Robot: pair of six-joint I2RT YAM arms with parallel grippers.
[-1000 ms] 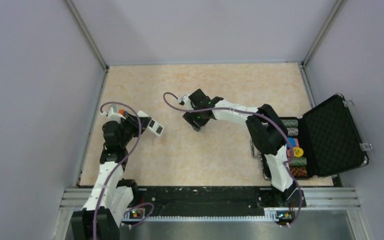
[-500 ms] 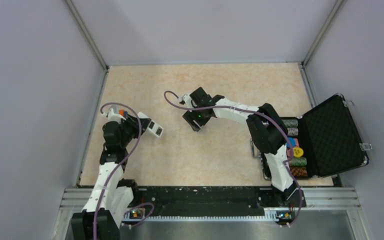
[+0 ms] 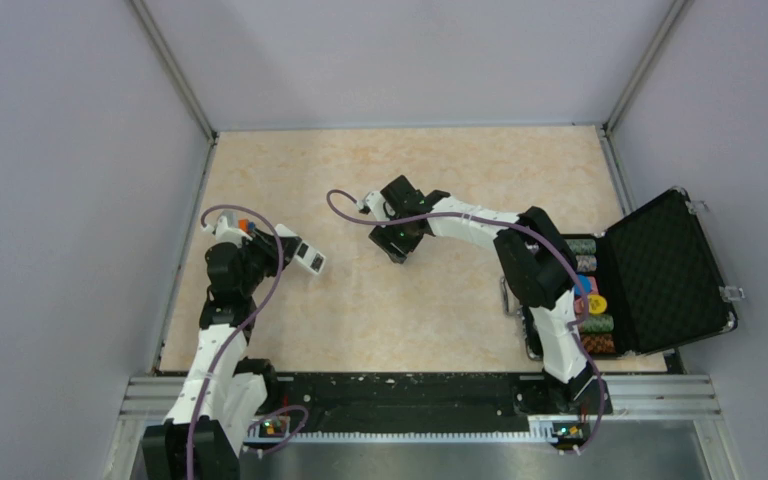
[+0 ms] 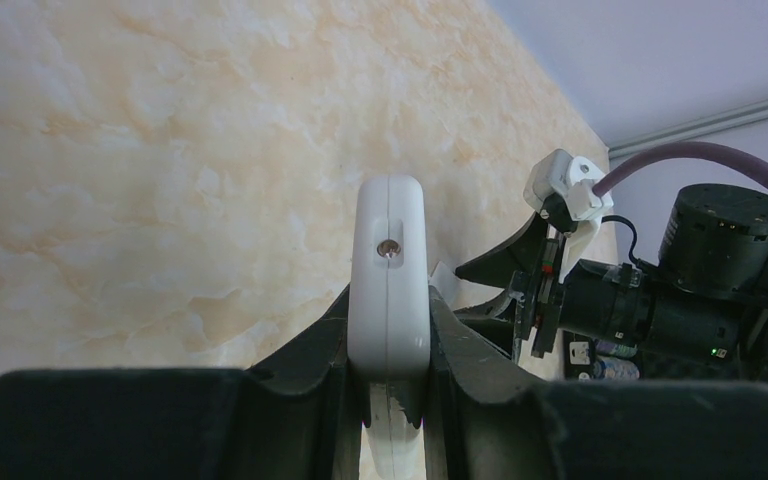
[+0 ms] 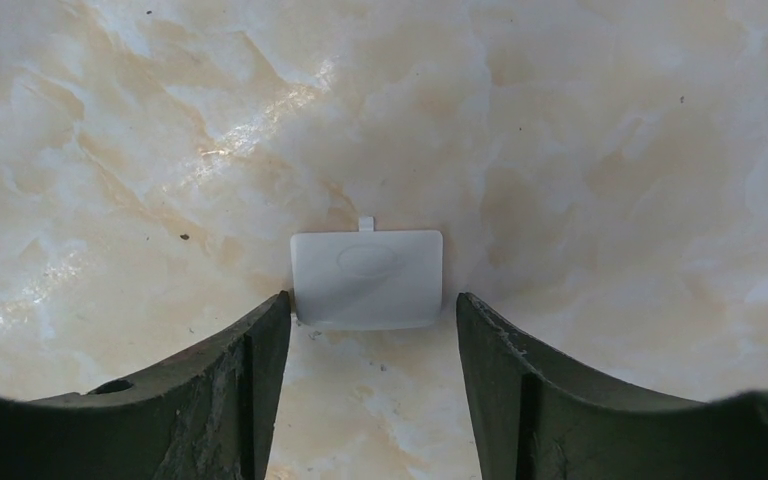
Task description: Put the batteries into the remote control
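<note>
White remote control (image 4: 389,290), beige marbled table (image 4: 110,150)

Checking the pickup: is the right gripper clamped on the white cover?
No, the white cover lies flat on the table between open fingers.

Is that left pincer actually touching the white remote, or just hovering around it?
Touching. The left wrist view shows the left pincer shut on the remote control, its fingers pressed against both sides with no gap.

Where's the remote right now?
The remote is clamped in the left end effector over the left side of the table in the top view. The right end effector hangs just to its right, over a small white cover.
</note>
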